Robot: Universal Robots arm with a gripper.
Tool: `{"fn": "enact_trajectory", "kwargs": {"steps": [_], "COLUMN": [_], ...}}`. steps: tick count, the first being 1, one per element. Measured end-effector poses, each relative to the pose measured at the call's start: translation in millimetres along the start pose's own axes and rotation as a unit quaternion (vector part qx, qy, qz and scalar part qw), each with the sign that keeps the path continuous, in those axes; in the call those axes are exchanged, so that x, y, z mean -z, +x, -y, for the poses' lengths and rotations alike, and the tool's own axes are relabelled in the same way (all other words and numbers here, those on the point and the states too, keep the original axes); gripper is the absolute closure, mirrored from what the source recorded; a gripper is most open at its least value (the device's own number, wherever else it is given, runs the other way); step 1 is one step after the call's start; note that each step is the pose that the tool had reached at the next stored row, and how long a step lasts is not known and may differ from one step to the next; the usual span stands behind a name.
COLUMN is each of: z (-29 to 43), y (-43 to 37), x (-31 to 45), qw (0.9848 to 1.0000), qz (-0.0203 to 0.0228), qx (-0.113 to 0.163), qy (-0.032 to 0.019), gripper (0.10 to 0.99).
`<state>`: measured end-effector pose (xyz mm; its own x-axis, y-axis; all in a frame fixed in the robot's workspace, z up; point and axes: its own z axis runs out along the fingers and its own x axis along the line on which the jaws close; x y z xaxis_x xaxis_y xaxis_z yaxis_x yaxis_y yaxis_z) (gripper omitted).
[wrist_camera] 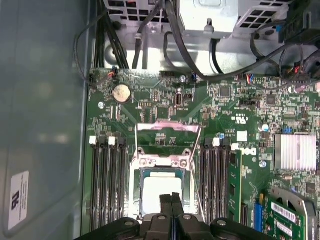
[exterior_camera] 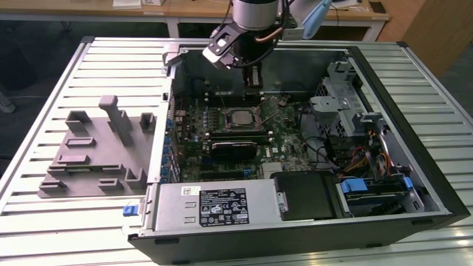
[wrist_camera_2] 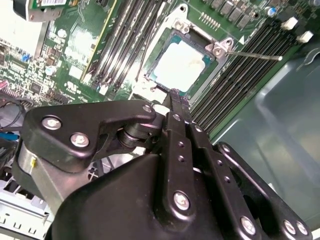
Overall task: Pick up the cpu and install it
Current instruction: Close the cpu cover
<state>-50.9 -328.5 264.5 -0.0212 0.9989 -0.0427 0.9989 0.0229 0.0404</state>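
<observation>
The gripper [wrist_camera: 171,202], matte black links studded with bright screw heads, has its two slim fingers pressed together with nothing between them. Just beyond their tips lies the cpu [wrist_camera: 160,192], a flat square with a smooth, pale silvery top, inside the metal frame of the socket [wrist_camera: 160,161].

I judge the risk lies here. If the chip sits slightly askew, any downward push from the closed fingers could scratch its lid or bend the contacts beneath. The thin wire lever [wrist_camera_2: 250,54] alongside could also snag.

Long ridged black memory slots [wrist_camera: 107,185] flank the socket on the green motherboard [wrist_camera: 235,125]. Farther out are the sheet-metal case [exterior_camera: 303,66], the ribbed tabletop [exterior_camera: 111,72] and a grey blocky fixture [exterior_camera: 96,149].
</observation>
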Motion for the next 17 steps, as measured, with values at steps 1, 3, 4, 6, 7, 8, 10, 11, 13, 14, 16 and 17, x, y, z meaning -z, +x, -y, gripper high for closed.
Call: {"fn": "enact_trajectory", "kwargs": {"steps": [1,3,4,6,7,8,10,11,13,14,16,17], "z": [-1.4,-4.5,-6.5,-10.0,-11.7,-13.2,-16.1,-17.6,-20.5,-22.1,-25.7,-27.6], "y": [0.0,-0.1,-0.1,-0.2,-0.3,-0.3,-0.3,-0.4,-0.4,-0.5,-0.5,-0.6], "x": [-0.1,-0.2,-0.3,-0.4,-0.5,-0.5,-0.7,-0.7,-0.8,-0.9,-1.0,-1.1], "qw": [1.0000,1.0000,1.0000,1.0000,1.0000,1.0000,1.0000,1.0000,1.0000,1.0000,1.0000,1.0000], "qz": [0.0000,0.0000,0.0000,0.0000,0.0000,0.0000,0.0000,0.0000,0.0000,0.0000,0.0000,0.0000], "qx": [0.000,0.000,0.000,0.000,0.000,0.000,0.000,0.000,0.000,0.000,0.000,0.000], "qy": [0.0000,0.0000,0.0000,0.0000,0.0000,0.0000,0.0000,0.0000,0.0000,0.0000,0.0000,0.0000], "gripper": [0.980,0.980,0.980,0.980,0.980,0.980,0.980,0.980,0.980,0.980,0.980,0.980]}}
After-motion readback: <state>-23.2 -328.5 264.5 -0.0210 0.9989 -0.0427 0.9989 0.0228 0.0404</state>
